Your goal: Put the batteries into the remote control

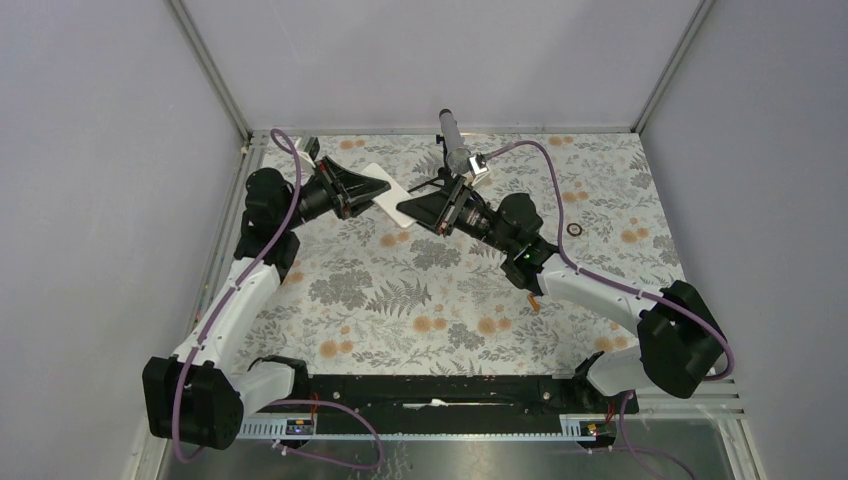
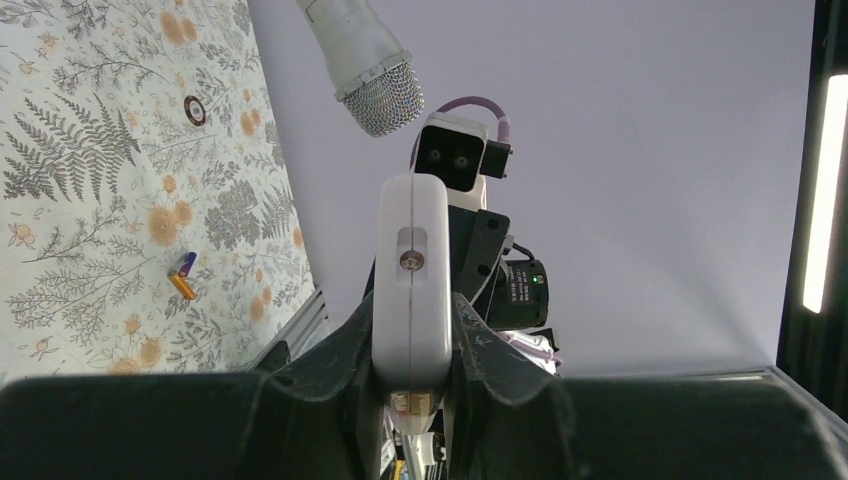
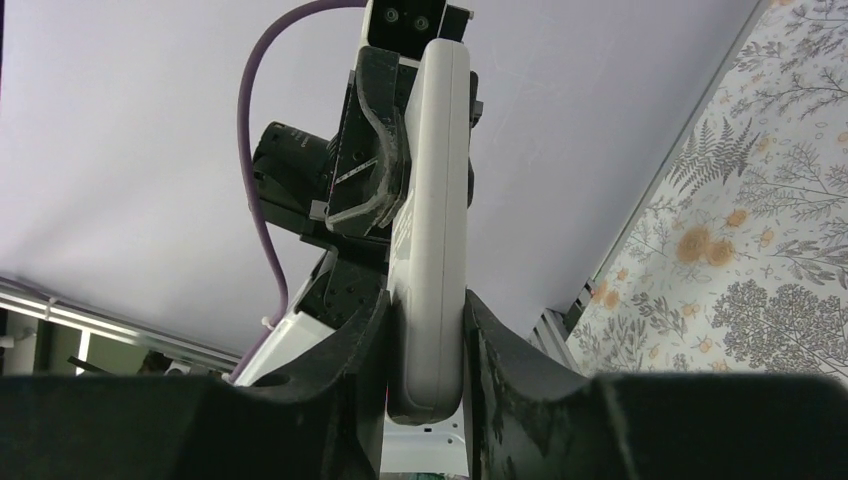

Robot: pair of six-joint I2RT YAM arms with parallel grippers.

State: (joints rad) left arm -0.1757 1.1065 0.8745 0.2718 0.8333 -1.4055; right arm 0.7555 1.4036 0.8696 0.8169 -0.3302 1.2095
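- The left gripper (image 1: 365, 190) is seen in the upper left of the top view. It is clamped on 1 end of the remote control (image 1: 393, 203).
- In the left wrist view the remote control (image 2: 412, 290) is seen edge-on at the centre of the frame. It is pinched between the 2 black fingers (image 2: 350, 350) of the left gripper (image 2: 412, 345).
- The remote control is held off the floral cloth (image 1: 420, 300), slightly left of centre in the upper half of the top view, between the 2 grippers.
- The right gripper (image 1: 415, 210) is closed on the opposite end of the remote control, just right of it in the top view.
- In the right wrist view the remote control (image 3: 435, 230) stands edge-on at the centre. It is gripped near the bottom by the right gripper (image 3: 425, 345), while the left gripper is seen closed on its far end at the top of the frame.
- A grey microphone (image 1: 452, 135) is seen at the upper centre of the top view, just behind the right gripper.
- The batteries (image 2: 183, 277), 1 orange and 1 blue-purple, are seen lying close together on the cloth at the left of the left wrist view. In the top view only a small orange speck (image 1: 537, 302) is made out, right of centre beside the right arm and well apart from the remote control.
- A small dark ring (image 1: 575, 230) is seen on the cloth to the right.
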